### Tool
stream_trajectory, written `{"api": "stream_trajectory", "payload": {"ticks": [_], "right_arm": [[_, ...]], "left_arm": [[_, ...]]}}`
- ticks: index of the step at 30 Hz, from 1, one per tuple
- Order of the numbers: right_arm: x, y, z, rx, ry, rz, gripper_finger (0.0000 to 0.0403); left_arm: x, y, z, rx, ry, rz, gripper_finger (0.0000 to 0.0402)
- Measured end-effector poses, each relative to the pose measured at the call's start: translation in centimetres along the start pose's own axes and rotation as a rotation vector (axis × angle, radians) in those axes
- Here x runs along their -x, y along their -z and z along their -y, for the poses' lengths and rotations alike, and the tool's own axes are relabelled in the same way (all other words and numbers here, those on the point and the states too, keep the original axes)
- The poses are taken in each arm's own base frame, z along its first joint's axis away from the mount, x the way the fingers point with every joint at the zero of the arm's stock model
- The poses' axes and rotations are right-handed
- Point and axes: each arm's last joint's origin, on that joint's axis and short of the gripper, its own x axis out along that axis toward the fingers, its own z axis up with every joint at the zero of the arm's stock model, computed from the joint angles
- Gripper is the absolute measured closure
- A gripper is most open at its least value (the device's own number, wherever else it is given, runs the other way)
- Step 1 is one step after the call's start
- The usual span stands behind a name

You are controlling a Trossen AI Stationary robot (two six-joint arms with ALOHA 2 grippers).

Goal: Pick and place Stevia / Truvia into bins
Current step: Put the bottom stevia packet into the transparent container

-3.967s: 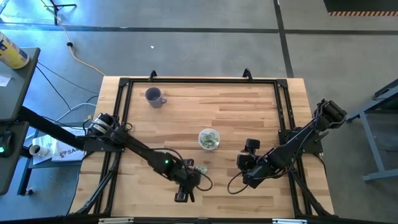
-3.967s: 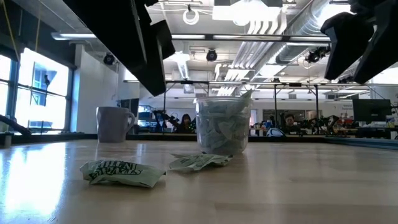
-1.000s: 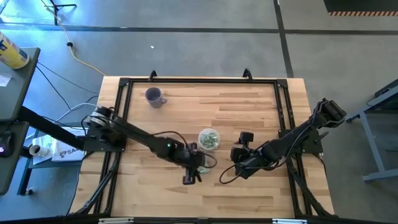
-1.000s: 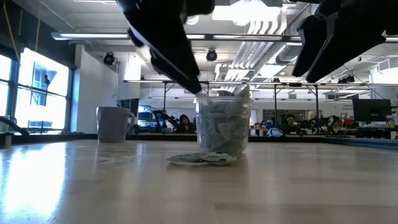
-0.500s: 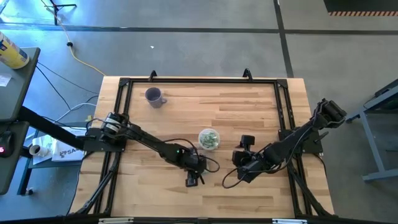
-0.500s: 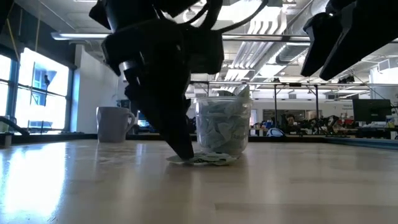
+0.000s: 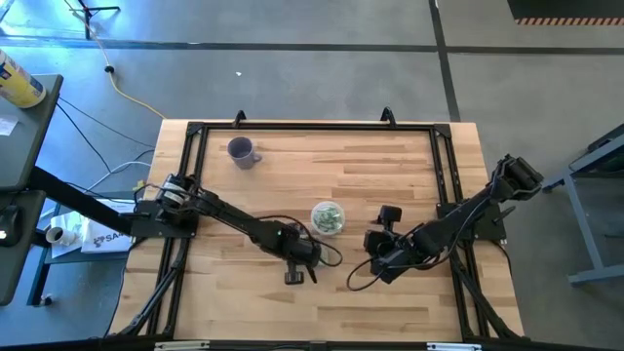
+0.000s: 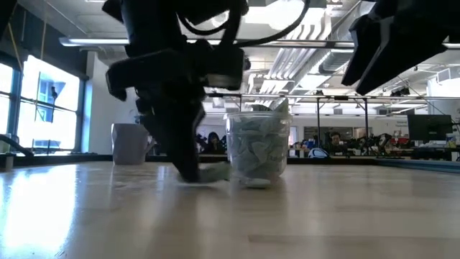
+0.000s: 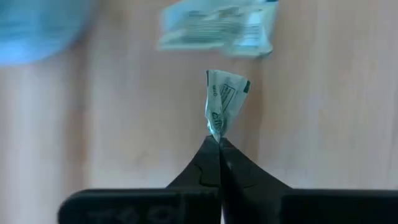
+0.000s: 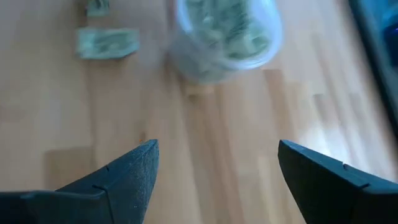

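We record a wooden plank table (image 7: 390,175) with a black frame along its edges. On it stand a purple mug (image 7: 240,151) near the far left corner, well away from the left claw (image 7: 310,252), and a clear cup (image 7: 328,217) filled with pale green sachets, just beyond that claw. One flat sachet (image 9: 214,29) lies on the boards just ahead of the claw's closed tips, beside the cup. The right claw (image 7: 371,246) hangs near the cup's other side.

purple mug (image 7: 241,151) (far corner), wooden table (image 7: 390,175)
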Motion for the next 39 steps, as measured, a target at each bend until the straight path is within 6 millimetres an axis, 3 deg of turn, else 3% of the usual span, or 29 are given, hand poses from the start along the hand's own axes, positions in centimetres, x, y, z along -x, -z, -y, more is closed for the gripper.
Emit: {"api": "stream_trajectory", "payload": {"ticks": [4, 7, 12, 17, 21, 29, 34, 39], "right_arm": [[-0.6, -0.5, 0.9, 0.002, 0.069, 0.014, 0.0084], [-1.3, -0.9, 1.7, -0.014, 0.064, -0.006, 0.0084], [-2.1, -1.8, 2.4, -0.037, 0.065, 0.013, 0.0084], [-2.3, -2.3, 2.5, -0.081, 0.046, 0.041, 0.0084], [-2.2, -2.4, 2.3, -0.117, 0.01, 0.037, 0.0084], [-2.3, -2.4, 2.3, -0.191, -0.012, 0.035, 0.0084], [-2.2, -2.8, 2.1, -0.137, -0.04, 0.061, 0.0084], [-2.2, -3.3, 1.7, -0.053, -0.114, 0.091, 0.0084]], "left_arm": [[4.0, -0.5, -0.5, -0.016, -0.06, 0.001, 0.0353], [6.4, -1.1, -1.7, -0.022, -0.08, 0.034, 0.037], [10.6, -3.8, -5.8, 0.047, -0.122, 0.253, 0.0378], [9.5, -5.6, -10.5, 0.038, -0.091, 0.325, 0.0376], [6.6, -5.9, -13.0, 0.075, -0.035, 0.268, 0.038], [3.6, -5.7, -12.5, 0.038, 0.075, 0.186, 0.0346], [4.3, -5.7, -12.0, 0.07, 0.091, 0.182, 0.0344], [8.4, -6.5, -11.7, 0.101, 0.059, 0.243, 0.0334]]}}
